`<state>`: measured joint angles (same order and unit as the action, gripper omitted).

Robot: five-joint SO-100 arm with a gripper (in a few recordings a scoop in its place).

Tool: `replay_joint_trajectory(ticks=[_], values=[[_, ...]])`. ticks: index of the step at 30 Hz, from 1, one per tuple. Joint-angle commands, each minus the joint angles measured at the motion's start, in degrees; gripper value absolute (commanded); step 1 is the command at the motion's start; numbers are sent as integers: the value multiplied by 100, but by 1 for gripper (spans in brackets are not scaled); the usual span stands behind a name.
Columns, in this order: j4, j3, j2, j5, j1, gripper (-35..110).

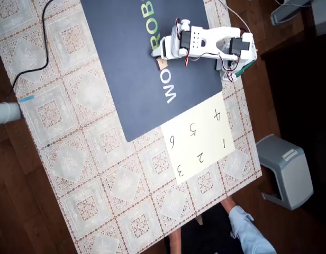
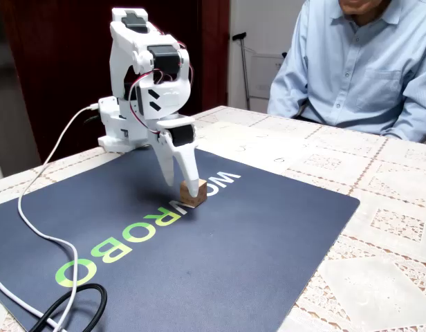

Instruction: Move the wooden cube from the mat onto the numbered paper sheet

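The small tan wooden cube rests on the dark navy mat, beside the white lettering. My white gripper points straight down at it. The fingers stand part open with their tips against the cube's top and far side, and they are not shut on it. The cream numbered paper sheet lies off the mat's corner, on the side toward the person. The arm's base stands at the mat's edge.
A person in a light blue shirt sits at the table edge past the sheet. A white cable and a black one cross the mat's near end. A grey stool stands beside the table.
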<state>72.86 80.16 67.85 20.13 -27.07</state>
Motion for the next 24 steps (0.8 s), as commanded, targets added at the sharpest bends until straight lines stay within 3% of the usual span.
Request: replay_joint_trajectory(ticks=[1,13,20,24], values=[[-26,-88,105,246,185,28],[817,-510,-114,1125,519,4],[615,-422,-70,1055,352,6],[589,-431,-70,809,281,22]])
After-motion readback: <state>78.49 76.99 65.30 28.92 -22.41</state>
